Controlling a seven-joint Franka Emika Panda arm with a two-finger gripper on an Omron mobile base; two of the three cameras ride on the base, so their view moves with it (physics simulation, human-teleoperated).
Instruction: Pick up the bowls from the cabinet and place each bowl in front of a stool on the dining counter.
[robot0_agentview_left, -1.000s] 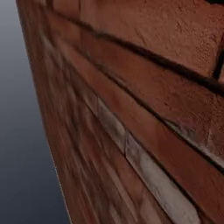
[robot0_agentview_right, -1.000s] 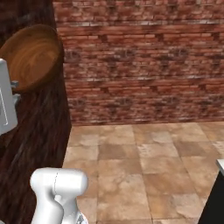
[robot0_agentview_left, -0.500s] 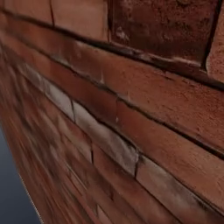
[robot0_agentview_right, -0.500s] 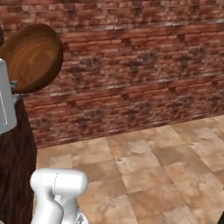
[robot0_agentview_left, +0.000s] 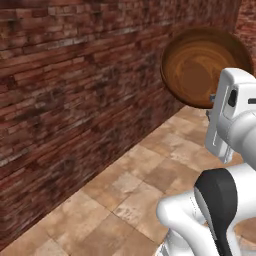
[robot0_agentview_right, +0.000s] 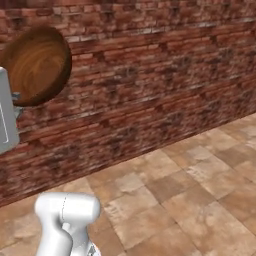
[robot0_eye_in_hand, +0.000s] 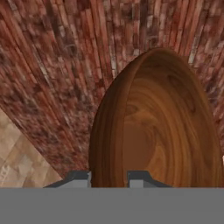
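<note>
Base is turning: a second ago my left base view was jammed against brick, now both base views open onto the brick wall (robot0_agentview_right: 150, 90) and tiled floor (robot0_agentview_left: 130, 195). So it's the camera that moved, not the scene. My gripper (robot0_eye_in_hand: 109, 177) is clamped on the rim of the wooden bowl (robot0_agentview_left: 205, 65), held up on edge off the wrist. No dining counter or stool in sight yet, so I judge this as mid-transit, placing not started.
</note>
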